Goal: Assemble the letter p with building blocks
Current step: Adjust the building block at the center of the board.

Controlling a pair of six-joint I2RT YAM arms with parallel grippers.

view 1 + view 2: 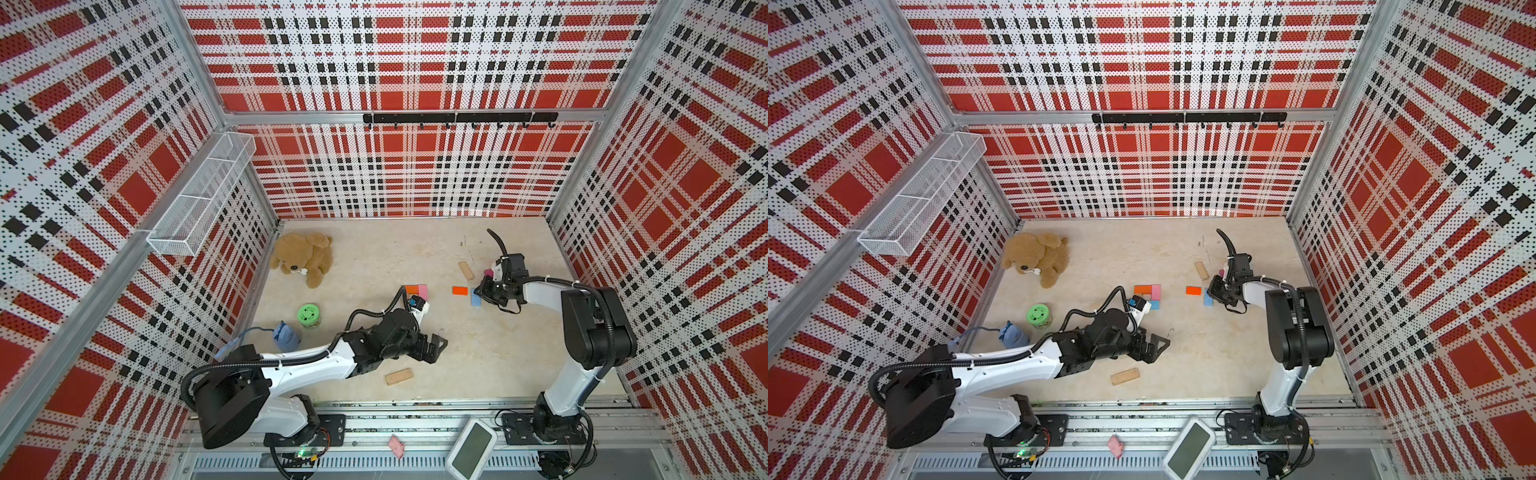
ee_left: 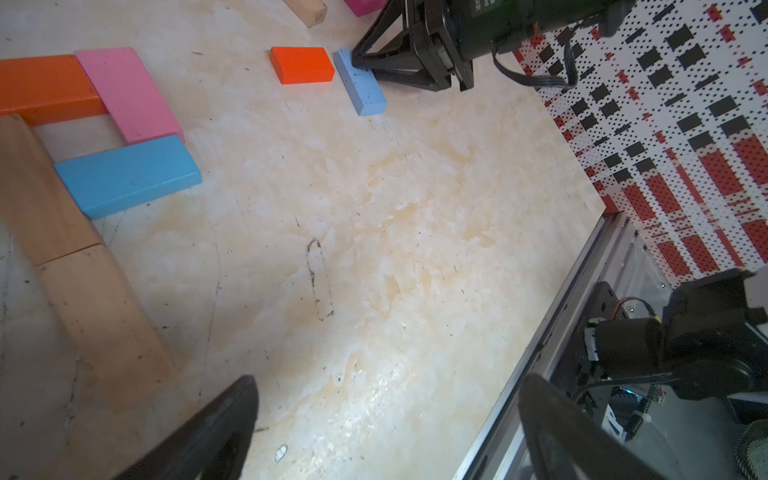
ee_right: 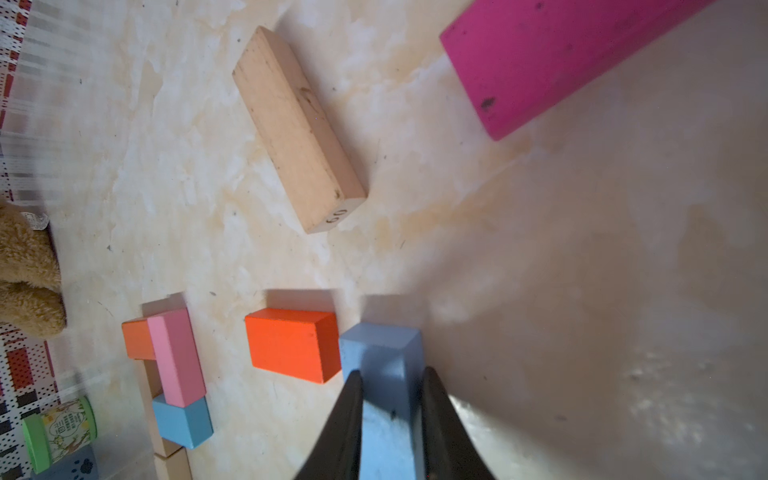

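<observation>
Right wrist view: right gripper [image 3: 391, 372] is clamping the light blue block [image 3: 380, 345] across its long sides, long axis running straight out from the pincer, block lying just beside the red-orange block [image 3: 291, 343]. Left gripper [image 1: 434, 347], gaping wide, is hanging well apart.

On the surface [image 1: 478, 374], the teddy bear [image 1: 303, 257] lies in the back left corner, the cylinder toy [image 1: 309, 316] before it. The joined blocks [image 1: 422, 291] sit mid-surface, partly behind the left arm [image 1: 316, 365]. To their right lies the short block [image 1: 459, 290], just beside the long block [image 3: 380, 349], which is gripped between the right gripper's [image 3: 391, 376] fingers [image 3: 345, 415]. Behind these lies the tilted block [image 1: 466, 270]; the lone block [image 1: 399, 376] lies near the front edge.
</observation>
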